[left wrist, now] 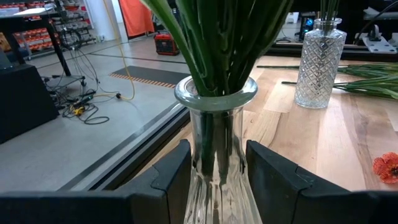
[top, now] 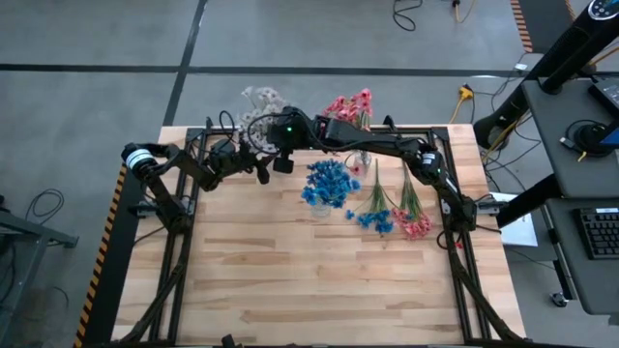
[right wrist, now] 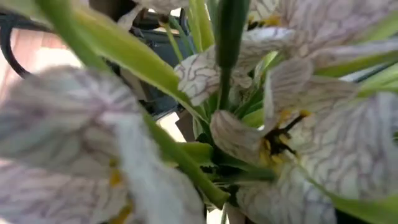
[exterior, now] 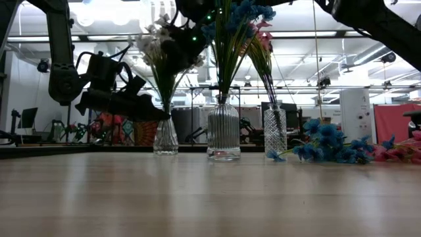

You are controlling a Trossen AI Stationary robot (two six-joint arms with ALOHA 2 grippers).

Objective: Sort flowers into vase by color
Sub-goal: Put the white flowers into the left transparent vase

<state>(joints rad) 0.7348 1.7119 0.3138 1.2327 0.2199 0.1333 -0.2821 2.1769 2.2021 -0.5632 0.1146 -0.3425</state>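
Three ribbed glass vases stand in a row at the table's far side. The left vase [exterior: 166, 135] [left wrist: 216, 155] holds white flowers [top: 258, 99] [exterior: 161, 36]. The middle vase [exterior: 223, 135] holds blue flowers [top: 327, 184], and the right vase [exterior: 275, 131] holds pink flowers [top: 350, 106]. My left gripper [left wrist: 217, 180] [top: 253, 162] is closed around the left vase. My right gripper [top: 282, 145] [exterior: 187, 43] hangs high among the white blossoms [right wrist: 298, 143], which hide its fingers. My left gripper pinches the left vase below its neck [left wrist: 214, 146], one finger [left wrist: 174, 177] on each side of the glass. The fingers come in nearly level from the table's left. The vase stands upright on the table. I cannot tell whether my right gripper touches a white flower's stem: blossoms cover the fingers.
A loose blue flower [top: 377, 217] [exterior: 325, 148] and a loose pink flower [top: 414, 224] [exterior: 401, 153] lie on the table right of the vases. A small red blossom [left wrist: 387, 167] lies on the wood. The near half of the table [top: 309, 290] is bare.
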